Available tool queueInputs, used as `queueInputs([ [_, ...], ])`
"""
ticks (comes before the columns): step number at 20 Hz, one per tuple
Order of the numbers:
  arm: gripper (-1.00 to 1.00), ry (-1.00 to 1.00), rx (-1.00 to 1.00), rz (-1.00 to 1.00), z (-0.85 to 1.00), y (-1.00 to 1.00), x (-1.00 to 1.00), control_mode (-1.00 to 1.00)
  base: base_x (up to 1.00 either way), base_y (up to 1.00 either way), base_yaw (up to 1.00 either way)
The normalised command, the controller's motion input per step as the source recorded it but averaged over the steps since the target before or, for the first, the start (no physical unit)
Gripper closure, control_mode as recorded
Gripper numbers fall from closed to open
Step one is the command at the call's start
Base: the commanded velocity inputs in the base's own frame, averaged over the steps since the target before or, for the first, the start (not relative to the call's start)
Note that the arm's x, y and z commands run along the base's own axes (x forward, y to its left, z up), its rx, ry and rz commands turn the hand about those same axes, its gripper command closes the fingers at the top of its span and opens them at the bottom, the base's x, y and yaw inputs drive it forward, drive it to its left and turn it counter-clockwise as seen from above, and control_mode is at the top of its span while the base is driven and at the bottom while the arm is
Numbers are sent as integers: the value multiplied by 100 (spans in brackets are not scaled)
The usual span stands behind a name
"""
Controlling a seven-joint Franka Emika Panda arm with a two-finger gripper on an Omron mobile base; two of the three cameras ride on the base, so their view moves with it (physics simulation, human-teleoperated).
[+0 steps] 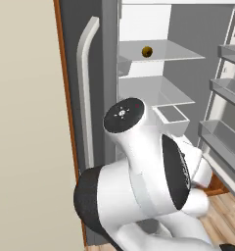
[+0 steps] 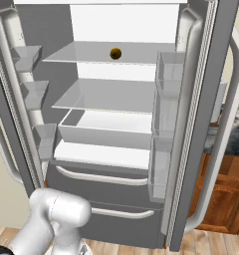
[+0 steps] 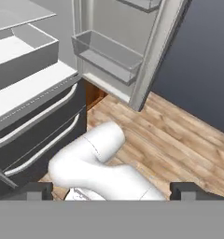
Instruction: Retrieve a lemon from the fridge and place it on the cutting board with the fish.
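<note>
The fridge stands with both upper doors swung open, showing a white interior and clear shelves. A small dull-yellow lemon sits alone on the top shelf, and it is also in the left base view. My gripper is open with nothing between its fingertips. It hangs low in front of the fridge, well below the lemon, and looks down at the two lower drawers and the floor. The cutting board and the fish are out of view.
The right door carries clear bins, and the left door has small bins. A crisper drawer sits under the second shelf. Wooden floor lies beneath. A beige wall is at left, and wooden cabinets at right.
</note>
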Motion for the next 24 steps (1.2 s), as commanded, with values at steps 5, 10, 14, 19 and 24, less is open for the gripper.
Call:
queueInputs([
  [5, -100, 5, 45, 25, 11, -74, 14, -100, 0, 0, 0],
  [10, -100, 21, 42, 15, 22, -35, 61, -100, 0, 0, 0],
  [14, -100, 27, 45, 9, -10, -16, 87, -100, 0, 0, 0],
  [19, -100, 5, 36, 14, -36, 8, 87, -100, 0, 0, 0],
  [24, -100, 0, 28, 12, -23, 9, 87, -100, 0, 0, 0],
])
